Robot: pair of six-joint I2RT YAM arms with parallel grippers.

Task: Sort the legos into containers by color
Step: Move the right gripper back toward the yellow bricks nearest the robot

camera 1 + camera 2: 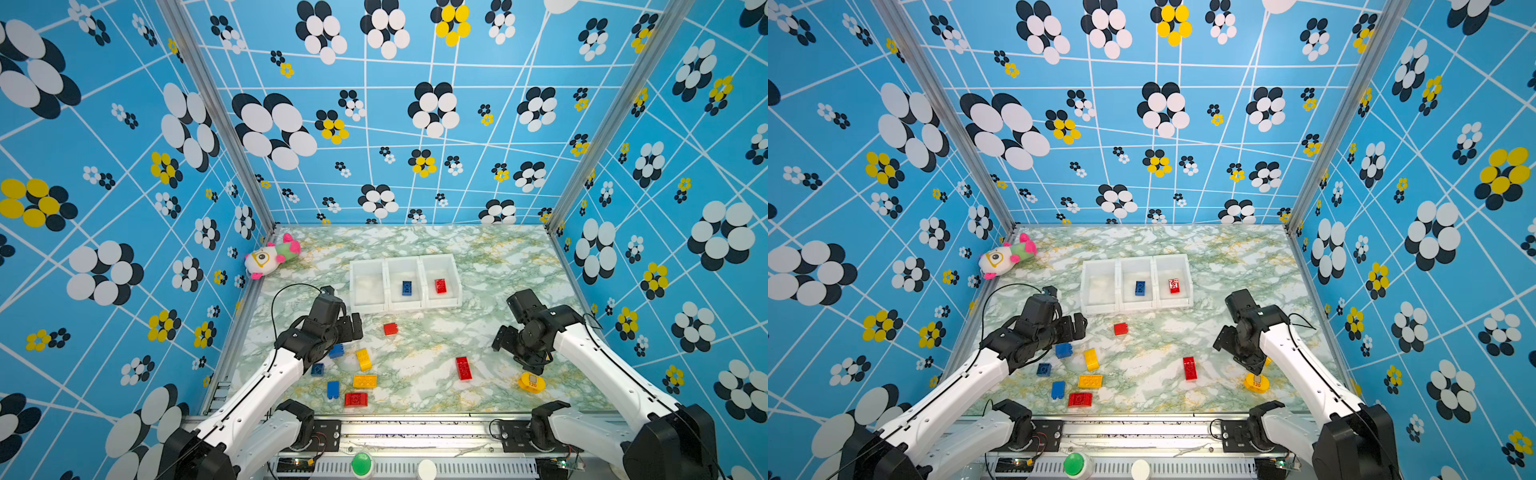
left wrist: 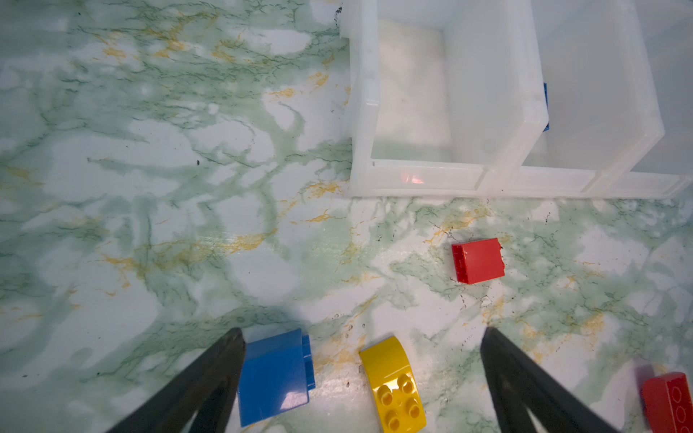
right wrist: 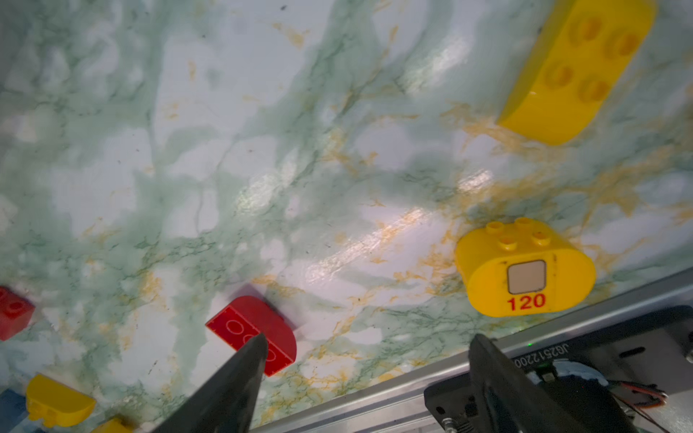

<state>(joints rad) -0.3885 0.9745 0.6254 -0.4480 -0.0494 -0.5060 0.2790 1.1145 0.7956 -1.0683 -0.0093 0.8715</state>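
The containers (image 1: 386, 309) stand mid-table; the middle one holds a blue lego (image 1: 407, 287), the right one a red lego (image 1: 440, 286), and the left one is bare. Several legos lie loose in front. My left gripper (image 2: 362, 331) is open above a blue lego (image 2: 275, 375) and a yellow lego (image 2: 393, 382), with a red lego (image 2: 478, 260) beyond. My right gripper (image 3: 367, 337) is open and holds nothing. It hangs near the front rail between a long red lego (image 3: 251, 326) and the round yellow labelled piece (image 3: 525, 270). Another yellow lego (image 3: 577, 67) lies beyond.
A plush toy (image 1: 270, 255) lies in the back left corner. Patterned walls close the table on three sides, and a metal rail (image 1: 415, 419) with both arm bases runs along the front. More legos cluster at front left (image 1: 355, 399).
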